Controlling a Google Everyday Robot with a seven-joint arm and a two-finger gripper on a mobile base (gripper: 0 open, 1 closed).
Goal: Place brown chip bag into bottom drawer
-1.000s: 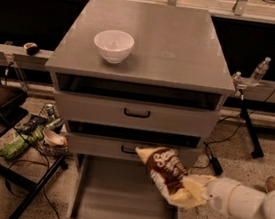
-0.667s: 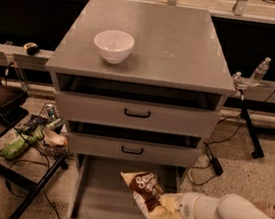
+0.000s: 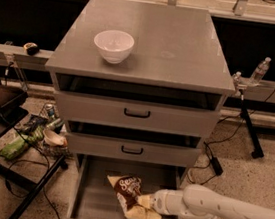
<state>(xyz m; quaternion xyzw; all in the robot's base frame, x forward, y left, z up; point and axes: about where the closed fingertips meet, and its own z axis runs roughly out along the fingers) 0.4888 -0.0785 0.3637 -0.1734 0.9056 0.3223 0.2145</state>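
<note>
The brown chip bag has a dark brown centre with white script and pale cream ends. It is held tilted inside the open bottom drawer, the lowest grey tray of the cabinet. My gripper reaches in from the right on a white arm and sits at the bag's lower right end, in the drawer's right half. The gripper's tips show on top of the bag.
A white bowl stands on the grey cabinet top. Two shallower drawers with black handles are above the open one. A black stand with clutter and cables is at left. A water bottle stands at right.
The arm has carried the bag down and left, from in front of the middle drawer into the open bottom drawer. The bag now is held low above the drawer floor.
</note>
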